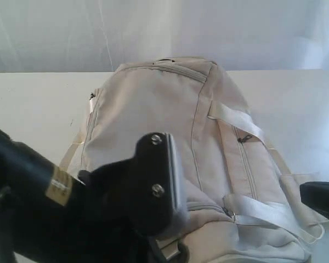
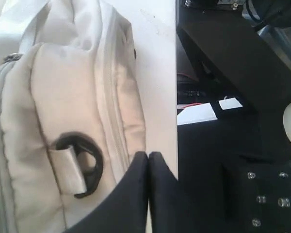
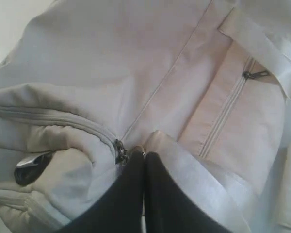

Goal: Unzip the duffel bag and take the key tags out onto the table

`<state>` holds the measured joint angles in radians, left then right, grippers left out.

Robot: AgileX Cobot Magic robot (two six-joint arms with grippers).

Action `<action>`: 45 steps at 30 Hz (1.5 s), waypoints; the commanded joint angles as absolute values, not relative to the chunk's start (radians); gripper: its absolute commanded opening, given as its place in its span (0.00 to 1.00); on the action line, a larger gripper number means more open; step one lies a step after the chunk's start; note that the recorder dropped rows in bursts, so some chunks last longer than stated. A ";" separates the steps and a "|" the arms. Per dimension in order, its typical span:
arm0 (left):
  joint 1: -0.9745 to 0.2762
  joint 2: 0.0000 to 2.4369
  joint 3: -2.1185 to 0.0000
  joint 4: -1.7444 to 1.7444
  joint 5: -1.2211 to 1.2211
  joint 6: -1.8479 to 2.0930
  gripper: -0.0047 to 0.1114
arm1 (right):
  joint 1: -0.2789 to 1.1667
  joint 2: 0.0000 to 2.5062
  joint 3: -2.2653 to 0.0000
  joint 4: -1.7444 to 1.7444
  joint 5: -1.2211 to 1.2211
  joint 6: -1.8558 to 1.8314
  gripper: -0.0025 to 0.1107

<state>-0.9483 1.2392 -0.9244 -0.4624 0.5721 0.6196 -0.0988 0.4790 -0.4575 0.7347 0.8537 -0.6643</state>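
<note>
Exterior view, status? (Mo)

Cream duffel bag (image 1: pixel 153 104) lies on the white worktop (image 1: pixel 27 104). Every zip I can see looks closed: far-end zip (image 1: pixel 178 71), side-pocket zip (image 1: pixel 245 170). The black left arm (image 1: pixel 126 192) blocks the bag's near end. No key tags anywhere in sight. (Jo)

Left wrist view? (Mo)

Tips of the left pincer (image 2: pixel 148 162) are together with nothing between them. They sit just beside the bag's end panel, near the black D-ring (image 2: pixel 85 167) and by the worktop edge. Can't tell if they touch the fabric. (Jo)

Right wrist view? (Mo)

Tips of the right pincer (image 3: pixel 144 160) are together too, in the air to the right of a zip pull (image 3: pixel 120 151). The pull's tab isn't pinched between them. The track behind that pull reads shut. (Jo)

Progress? (Mo)

My read: barely started. The unzip isn't done and the tags are presumably inside, unseen. Opening, reaching in and setting them out are all left. (Jo)
</note>
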 commanded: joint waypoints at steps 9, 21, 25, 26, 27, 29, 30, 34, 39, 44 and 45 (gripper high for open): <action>-0.992 1.441 -0.939 -0.440 0.532 0.577 0.72 | -0.101 0.482 -0.468 0.724 0.825 -0.669 0.02; -0.992 1.555 -0.939 -0.260 0.640 0.562 0.16 | -0.101 0.482 -0.468 0.726 0.825 -0.669 0.02; -0.989 1.538 -0.939 -0.081 0.777 0.412 0.04 | -0.101 0.482 -0.468 0.726 0.825 -0.669 0.02; -0.989 1.536 -0.939 -0.038 0.802 0.367 0.04 | -0.101 0.482 -0.468 0.726 0.823 -0.669 0.02; -0.989 1.532 -0.939 0.000 0.829 0.334 0.04 | -0.101 0.482 -0.468 0.726 0.823 -0.669 0.02; -0.989 1.518 -0.939 0.107 0.874 0.259 0.04 | -0.101 0.482 -0.468 0.726 0.821 -0.669 0.02; -0.989 1.510 -0.939 0.124 0.870 0.230 0.04 | -0.101 0.482 -0.468 0.726 0.821 -0.669 0.02; -0.989 1.477 -0.939 0.031 0.739 0.242 0.07 | -0.101 0.482 -0.468 0.726 0.821 -0.669 0.02; -0.989 1.470 -0.939 -0.097 0.645 0.371 0.48 | -0.101 0.482 -0.468 0.726 0.821 -0.669 0.02; -0.989 1.485 -0.939 -0.413 0.494 0.656 0.72 | -0.101 0.482 -0.468 0.726 0.823 -0.669 0.02; -0.989 1.490 -0.939 -0.415 0.465 0.656 0.71 | -0.101 0.482 -0.468 0.726 0.823 -0.669 0.02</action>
